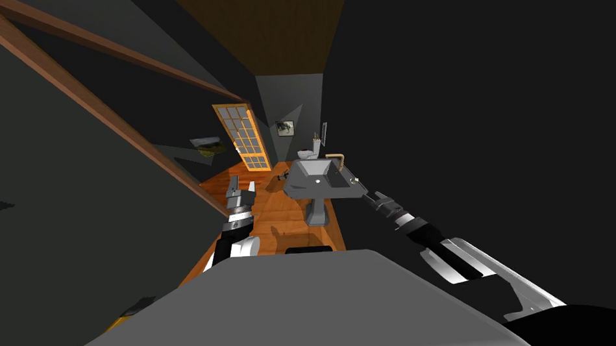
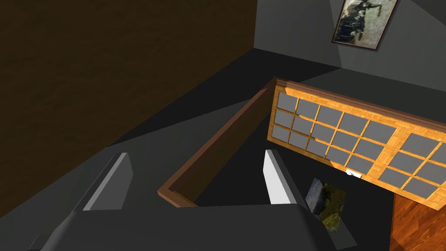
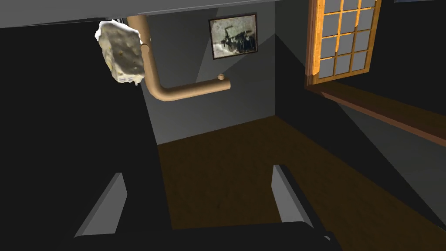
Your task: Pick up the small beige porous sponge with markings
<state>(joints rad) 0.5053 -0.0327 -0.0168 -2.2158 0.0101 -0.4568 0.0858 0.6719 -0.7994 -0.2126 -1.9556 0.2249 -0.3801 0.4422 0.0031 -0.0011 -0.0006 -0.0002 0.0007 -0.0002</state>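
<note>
While the sponge lies ungrasped just beside the faucet base, apparently on the sink rim, the approach step is judged to be in hand. At the right gripper the jaws are spread wide and empty, aimed off to one side of the sponge. Realignment onto it, then closing, is called for. At the left gripper the jaws are wide too, raised clear. Faint marks are seen on the sponge; nothing can be read.

Left hand, fingers apart
</note>
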